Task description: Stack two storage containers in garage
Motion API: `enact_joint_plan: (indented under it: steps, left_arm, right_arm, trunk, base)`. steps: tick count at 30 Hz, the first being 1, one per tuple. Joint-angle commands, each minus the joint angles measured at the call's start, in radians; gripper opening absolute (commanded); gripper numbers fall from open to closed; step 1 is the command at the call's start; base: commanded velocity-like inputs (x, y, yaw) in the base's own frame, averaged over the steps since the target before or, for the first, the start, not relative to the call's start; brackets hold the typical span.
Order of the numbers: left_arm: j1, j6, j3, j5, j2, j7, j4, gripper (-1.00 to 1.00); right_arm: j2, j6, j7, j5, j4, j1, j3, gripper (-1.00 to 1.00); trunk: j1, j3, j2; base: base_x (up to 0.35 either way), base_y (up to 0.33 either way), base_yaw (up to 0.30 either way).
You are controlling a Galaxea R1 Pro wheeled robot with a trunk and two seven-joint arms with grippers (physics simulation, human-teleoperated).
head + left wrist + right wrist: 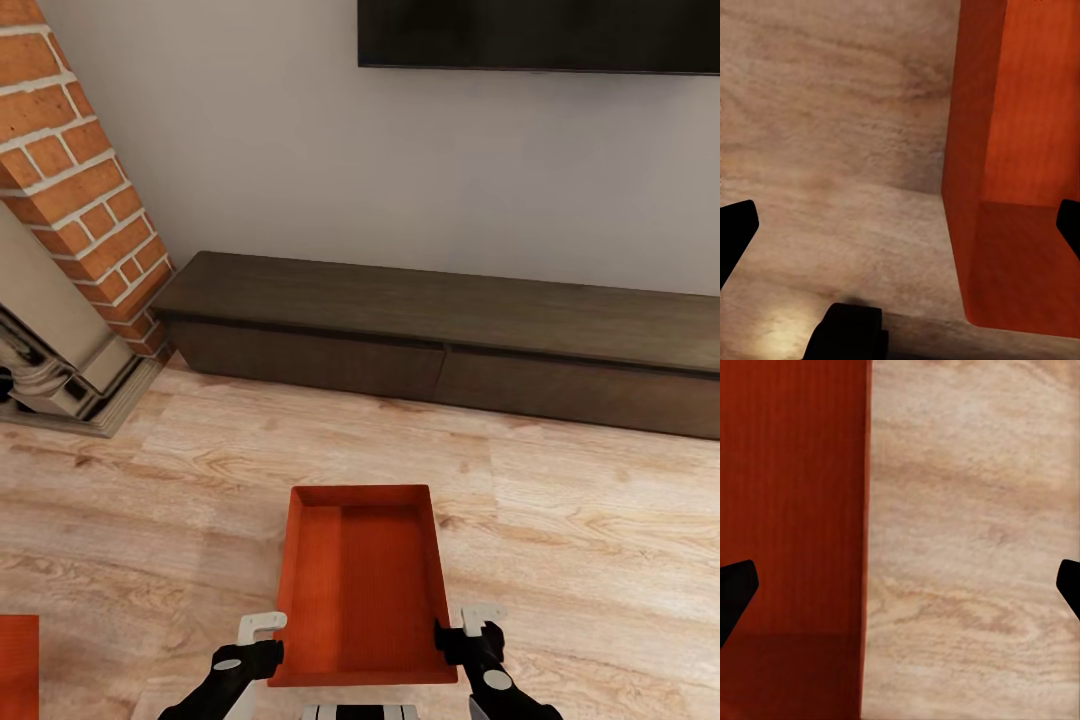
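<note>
At the far left edge of the head view, low down, a corner of a second storage container lies on the light wood-plank floor, cut off by the frame. Above it stands the red brick fireplace with a pale moulded surround at its foot. Moving right, the left gripper sits at the left near corner of the central storage container, its white finger tip just outside the container's left wall. In the left wrist view the left gripper is spread wide, the two dark fingertips at opposite edges of the picture, with the container's outer wall and rim standing between them above the planks; contact with the wall cannot be confirmed. The central container is an orange-red open-top bin resting flat on the planks directly ahead of the robot, empty, its long axis running away from the camera. Behind it a long low dark cabinet runs along the white wall, with the black wall-mounted TV above. At the container's right near corner is the right gripper, astride the right wall. In the right wrist view the right gripper is likewise spread, fingertips apart at either edge, the container's wall edge running between them, red interior on one side and floor on the other.
</note>
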Motion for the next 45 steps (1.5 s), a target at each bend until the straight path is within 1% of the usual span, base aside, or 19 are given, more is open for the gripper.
enact_joint_plan:
  steps: [1,13,22,35,45]
  left_arm:
    - [0.0,0.005,-0.009,0.009,0.001,0.008,-0.002,1.0]
    - [0.0,0.005,-0.009,0.01,0.001,0.008,-0.002,1.0]
    - [0.0,0.005,-0.009,0.01,0.001,0.007,-0.002,1.0]
    - [0.0,0.005,-0.009,0.01,0.001,0.008,-0.002,1.0]
    - [0.0,0.005,-0.009,0.011,0.001,0.008,-0.002,1.0]
  right_arm:
    - [-0.001,-0.004,-0.004,-0.01,0.001,-0.001,0.008,1.0]
    - [0.006,0.006,-0.006,-0.008,-0.01,-0.001,0.008,1.0]
    - [0.006,0.007,-0.002,-0.009,-0.011,-0.001,0.006,1.0]
    - [0.006,-0.005,-0.002,-0.01,-0.017,-0.001,0.004,1.0]
    - [0.013,-0.006,-0.012,-0.009,-0.017,-0.001,0.005,1.0]
  trunk:
    - [0.0,-0.001,0.0]
    - [0.0,-0.001,0.0]
    - [0.0,-0.001,0.0]
    - [0.0,-0.001,0.0]
    - [0.0,-0.001,0.0]
  base:
    - [0.0,0.0,0.0]
    - [0.0,0.0,0.0]
    - [0.0,0.0,0.0]
    - [0.0,0.0,0.0]
    - [0.0,0.0,0.0]
